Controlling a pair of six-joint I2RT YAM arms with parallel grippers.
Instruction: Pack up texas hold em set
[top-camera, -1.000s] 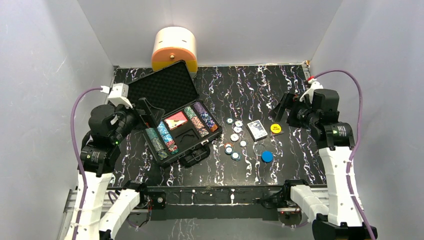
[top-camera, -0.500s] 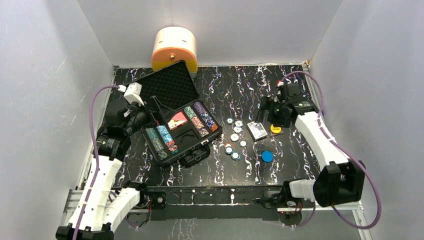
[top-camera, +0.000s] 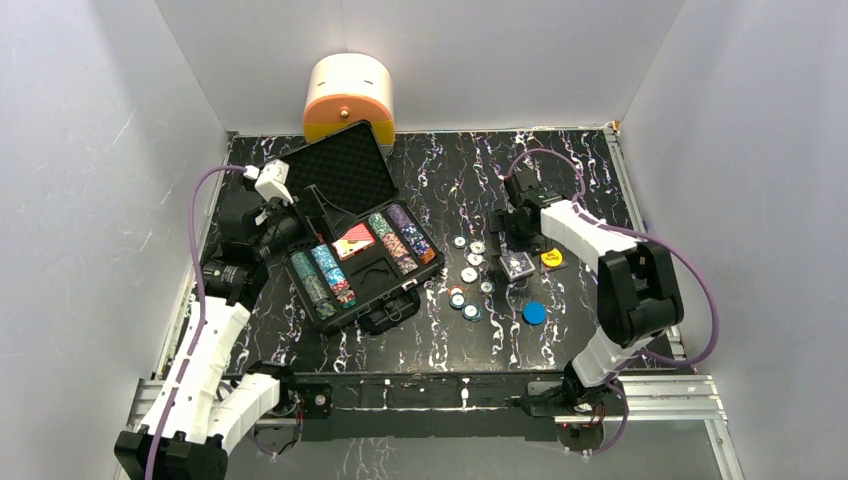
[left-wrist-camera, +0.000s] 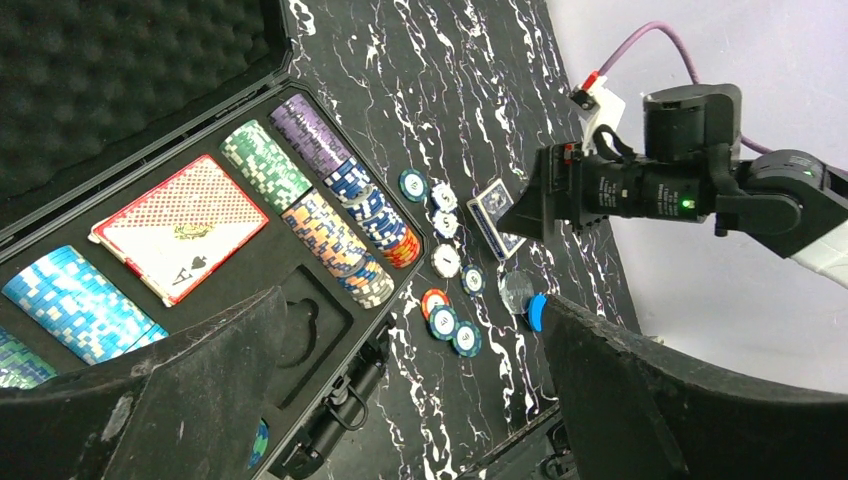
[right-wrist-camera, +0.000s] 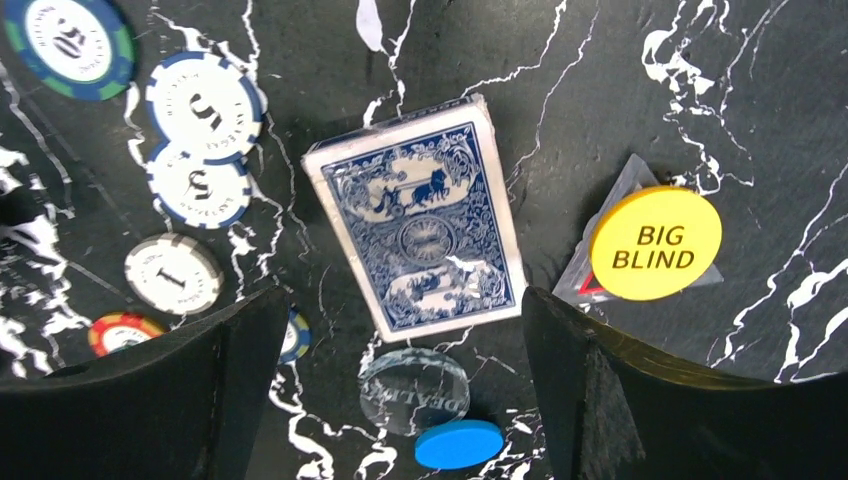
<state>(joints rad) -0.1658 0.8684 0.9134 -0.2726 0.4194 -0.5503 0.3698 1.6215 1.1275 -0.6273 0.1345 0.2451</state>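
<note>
The texas hold em set's black case (top-camera: 375, 292) lies open at the left, its foam-lined lid (top-camera: 335, 175) tilted back. Rows of chips (left-wrist-camera: 330, 215) and a red card deck (left-wrist-camera: 185, 225) sit in its tray. Out on the table lie a blue card deck (right-wrist-camera: 415, 230), a yellow "BIG BLIND" disc (right-wrist-camera: 655, 243), a clear dealer disc (right-wrist-camera: 413, 390), a blue disc (right-wrist-camera: 458, 444) and several loose chips (top-camera: 468, 283). My right gripper (right-wrist-camera: 400, 310) hangs open just above the blue deck, a finger on either side. My left gripper (top-camera: 308, 222) is open over the case's left end, holding nothing.
A cream-and-orange rounded container (top-camera: 348, 95) stands behind the case against the back wall. Grey walls close in both sides. A metal rail (top-camera: 420, 390) runs along the near edge. The case's handle and latches (left-wrist-camera: 330, 420) point toward the near edge.
The right arm has swung in from the right side to above the blue deck. The left arm has reached a little further over the case. Both grippers stayed open.
</note>
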